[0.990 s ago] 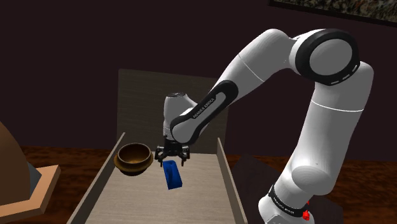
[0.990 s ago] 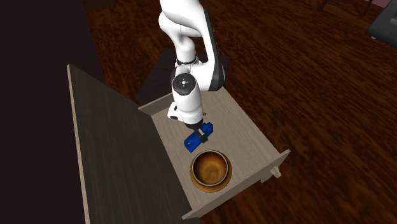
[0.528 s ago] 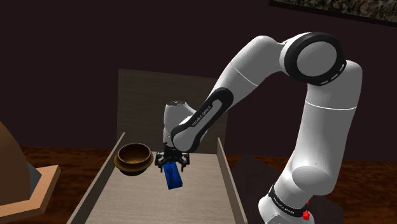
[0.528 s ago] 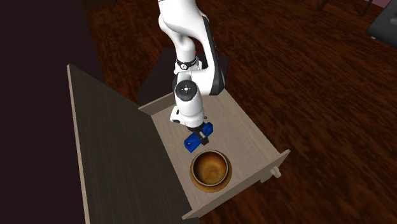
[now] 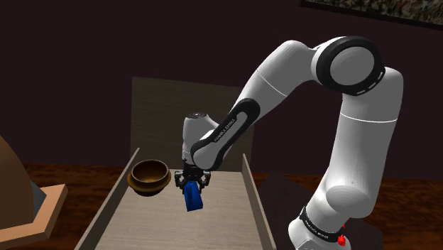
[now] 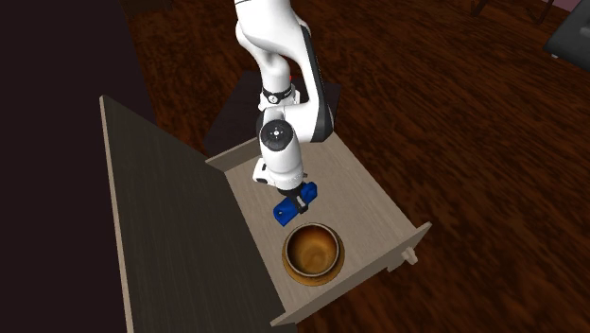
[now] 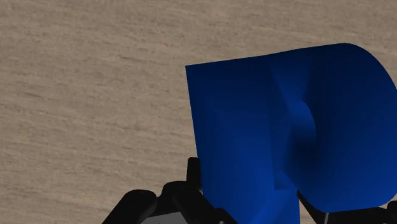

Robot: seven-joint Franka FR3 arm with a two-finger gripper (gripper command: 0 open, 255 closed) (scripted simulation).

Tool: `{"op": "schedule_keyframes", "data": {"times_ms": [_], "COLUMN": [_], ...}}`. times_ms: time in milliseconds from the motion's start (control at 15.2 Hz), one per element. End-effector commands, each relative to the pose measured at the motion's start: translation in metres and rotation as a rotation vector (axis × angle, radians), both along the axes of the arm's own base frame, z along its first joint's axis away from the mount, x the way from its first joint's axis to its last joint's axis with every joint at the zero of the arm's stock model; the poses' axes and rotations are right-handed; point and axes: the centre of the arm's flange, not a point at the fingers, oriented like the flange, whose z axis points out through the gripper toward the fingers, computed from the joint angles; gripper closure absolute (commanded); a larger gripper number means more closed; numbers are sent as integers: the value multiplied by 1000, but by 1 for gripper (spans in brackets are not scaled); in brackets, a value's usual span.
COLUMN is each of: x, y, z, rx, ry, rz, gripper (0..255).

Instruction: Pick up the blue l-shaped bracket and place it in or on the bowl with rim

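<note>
The blue L-shaped bracket (image 5: 191, 198) lies on the pale wood floor of an open drawer (image 5: 220, 213), just beside a brown bowl with a rim (image 5: 135, 173). My black gripper (image 5: 190, 186) points straight down over the bracket's end nearest the bowl. From the second exterior view the bracket (image 6: 284, 211) sits under the gripper (image 6: 295, 201), a short way from the bowl (image 6: 289, 257). In the wrist view the bracket (image 7: 286, 140) looms large between the gripper (image 7: 251, 191), and a fingertip (image 7: 194, 170) presses against its side. It still rests on the drawer floor.
The drawer (image 6: 371, 203) has raised side walls (image 5: 250, 195) and a front panel with a knob (image 6: 410, 255). A dark cabinet top (image 6: 161, 218) borders it. A wooden piece of furniture (image 5: 32, 206) stands at the shoulder view's left. Dark wood floor surrounds the stand.
The arm sank a little onto the bracket, and the fingers, wide apart a second ago, have drawn in against its sides. Bracket and bowl have not moved.
</note>
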Motion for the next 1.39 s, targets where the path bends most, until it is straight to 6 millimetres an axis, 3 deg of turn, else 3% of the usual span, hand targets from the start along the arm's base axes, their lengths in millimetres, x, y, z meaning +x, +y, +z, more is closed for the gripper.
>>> {"op": "schedule_keyframes", "data": {"times_ms": [0,462,1320], "x": [0,0,0], "y": [0,0,0], "z": [0,0,69], "rx": [0,0,0], "ry": [0,0,0], "rz": [0,0,0], "gripper": [255,255,255]}}
